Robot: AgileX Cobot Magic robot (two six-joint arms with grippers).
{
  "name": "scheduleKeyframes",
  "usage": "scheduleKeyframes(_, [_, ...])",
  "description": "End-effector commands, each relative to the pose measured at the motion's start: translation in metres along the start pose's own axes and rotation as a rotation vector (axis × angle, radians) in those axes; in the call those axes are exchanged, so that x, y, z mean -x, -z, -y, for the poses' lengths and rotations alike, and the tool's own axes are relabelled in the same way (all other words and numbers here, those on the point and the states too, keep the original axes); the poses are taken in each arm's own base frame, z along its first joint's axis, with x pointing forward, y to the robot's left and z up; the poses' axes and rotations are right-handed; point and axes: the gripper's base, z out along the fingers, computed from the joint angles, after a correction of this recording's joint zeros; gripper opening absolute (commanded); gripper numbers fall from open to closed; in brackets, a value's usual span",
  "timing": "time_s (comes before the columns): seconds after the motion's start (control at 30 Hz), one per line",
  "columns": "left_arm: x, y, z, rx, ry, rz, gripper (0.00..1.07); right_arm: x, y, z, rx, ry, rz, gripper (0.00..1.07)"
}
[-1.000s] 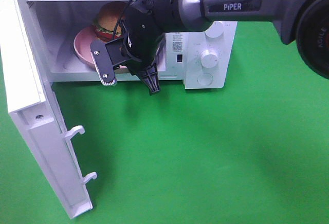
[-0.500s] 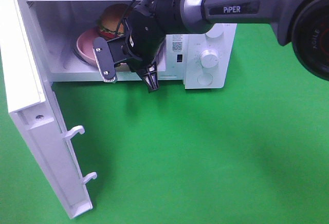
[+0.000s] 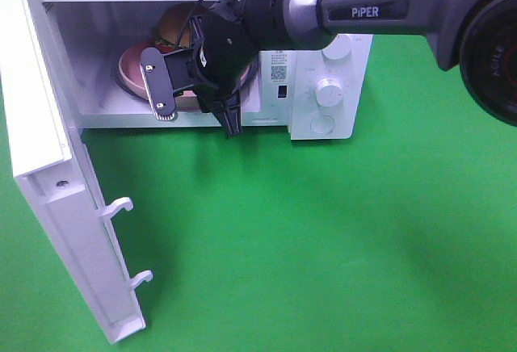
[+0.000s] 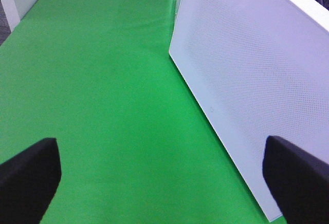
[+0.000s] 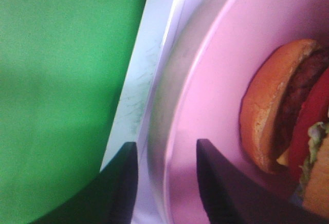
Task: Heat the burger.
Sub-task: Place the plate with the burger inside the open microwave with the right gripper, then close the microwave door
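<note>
burger (image 5: 262,106) lies on the pink plate (image 5: 205,90) just beyond the right claw (image 5: 167,144), jaws parted astride its rim (image 5: 157,126).

The burger (image 3: 173,23) is mostly hidden behind the right arm (image 3: 363,9).

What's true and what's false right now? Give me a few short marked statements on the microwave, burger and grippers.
1. The white box-shaped microwave has its door open. True.
2. The glossy orange-brown burger sits on the round pink plate inside the microwave. True.
3. The left gripper is clamped on the door. False: it is open and holds nothing.
4. The right gripper hovers over the control knobs. False: its open jaws straddle the plate's rim.
</note>
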Motion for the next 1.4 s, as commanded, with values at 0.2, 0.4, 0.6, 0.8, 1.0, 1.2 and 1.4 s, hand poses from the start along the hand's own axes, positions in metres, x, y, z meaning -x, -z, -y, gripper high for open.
scheduleKeyframes(0.2, [0.001, 0.000, 0.000, -0.001, 0.004, 0.009, 1.00, -0.001, 0.013, 0.004, -0.004, -0.032, 0.013, 0.43])
scheduleKeyframes(0.4, [0.001, 0.000, 0.000, -0.001, 0.004, 0.009, 1.00, -0.004, 0.023, -0.002, 0.007, -0.026, 0.013, 0.51])
scheduleKeyframes(0.6, [0.001, 0.000, 0.000, -0.001, 0.004, 0.009, 1.00, -0.008, 0.045, -0.013, 0.000, -0.029, 0.038, 0.68])
scheduleKeyframes(0.8, [0.001, 0.000, 0.000, -0.001, 0.004, 0.009, 1.00, -0.013, 0.063, -0.022, 0.003, -0.033, 0.049, 0.74])
scheduleKeyframes(1.0, [0.001, 0.000, 0.000, -0.001, 0.004, 0.009, 1.00, -0.019, 0.083, -0.033, 0.017, -0.045, 0.047, 0.74])
scheduleKeyframes(1.2, [0.001, 0.000, 0.000, -0.001, 0.004, 0.009, 1.00, -0.024, 0.102, -0.040, -0.001, -0.128, 0.061, 0.74])
scheduleKeyframes(1.4, [0.001, 0.000, 0.000, -0.001, 0.004, 0.009, 1.00, -0.031, 0.125, -0.054, -0.002, -0.253, 0.070, 0.74])
